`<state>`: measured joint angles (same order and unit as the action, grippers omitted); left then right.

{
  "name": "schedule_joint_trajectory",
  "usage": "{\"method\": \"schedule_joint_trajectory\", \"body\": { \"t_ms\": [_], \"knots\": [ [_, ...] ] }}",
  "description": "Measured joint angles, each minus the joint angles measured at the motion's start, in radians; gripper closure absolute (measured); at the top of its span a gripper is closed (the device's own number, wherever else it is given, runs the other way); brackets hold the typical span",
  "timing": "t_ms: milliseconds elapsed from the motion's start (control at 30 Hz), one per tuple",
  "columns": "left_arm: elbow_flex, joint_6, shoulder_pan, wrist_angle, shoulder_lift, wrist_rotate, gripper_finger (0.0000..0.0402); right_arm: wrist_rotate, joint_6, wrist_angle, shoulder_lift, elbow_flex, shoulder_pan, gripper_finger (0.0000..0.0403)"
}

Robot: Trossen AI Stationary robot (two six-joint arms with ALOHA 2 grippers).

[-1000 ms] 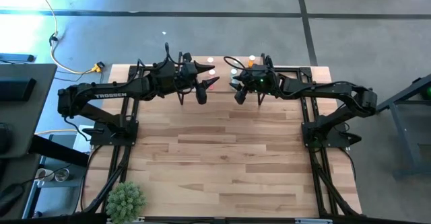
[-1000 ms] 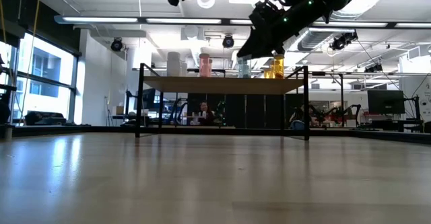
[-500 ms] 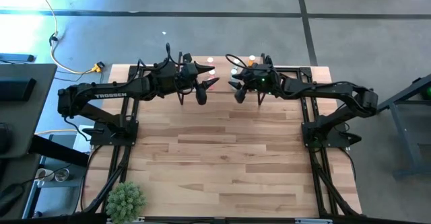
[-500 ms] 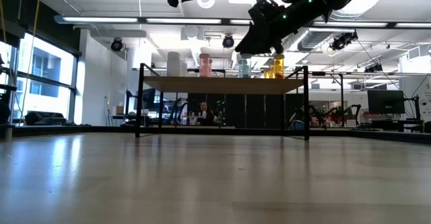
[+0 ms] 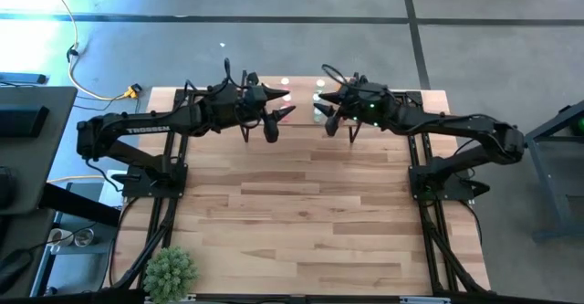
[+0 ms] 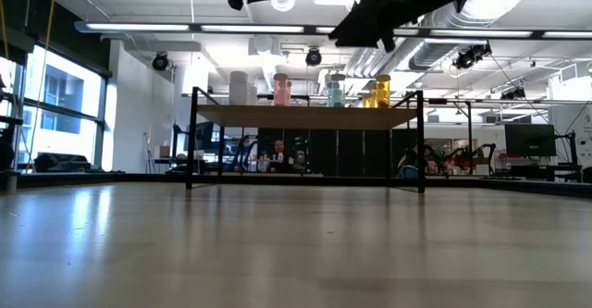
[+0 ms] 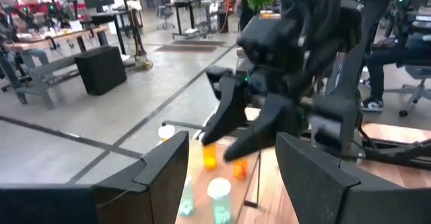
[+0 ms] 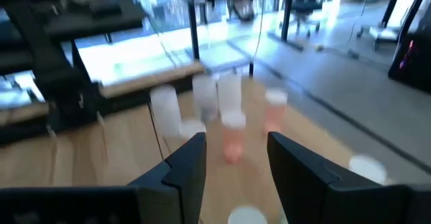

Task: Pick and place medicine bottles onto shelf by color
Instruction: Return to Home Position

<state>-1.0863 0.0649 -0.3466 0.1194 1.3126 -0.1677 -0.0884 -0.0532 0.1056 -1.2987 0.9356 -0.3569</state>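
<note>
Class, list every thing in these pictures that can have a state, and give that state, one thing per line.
Shelf: standing on its legs, loaded.
Medicine bottles: upright on the shelf, in colour groups.
Left hand: open, empty, held above the shelf.
Right hand: open, empty, held above the shelf.
Plant: upright at a table corner.
</note>
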Motion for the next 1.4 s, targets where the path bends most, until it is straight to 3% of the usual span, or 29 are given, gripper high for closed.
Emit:
{"method": "schedule_joint_trajectory", "body": {
  "t_ms": [700, 900, 1200, 1400],
  "knots": [
    [0.0, -0.036, 0.042, -0.282, -0.309, 0.008, 0.0188, -0.017, 0.009, 0.045, 0.176, 0.0, 0.004, 0.0253],
    [0.008, -0.039, 0.1, -0.337, -0.382, 0.01, 0.0188, -0.017, 0.057, -0.053, 0.179, 0.068, 0.004, 0.0253],
    [0.185, -0.121, 0.172, -0.302, -0.504, 0.006, 0.0188, -0.019, 0.07, -0.143, 0.178, 0.182, 0.004, 0.0253],
    [0.334, -0.125, 0.218, -0.224, -0.616, 0.011, 0.0188, -0.018, -0.044, -0.128, 0.177, 0.197, 0.004, 0.0253]
  ]
}}
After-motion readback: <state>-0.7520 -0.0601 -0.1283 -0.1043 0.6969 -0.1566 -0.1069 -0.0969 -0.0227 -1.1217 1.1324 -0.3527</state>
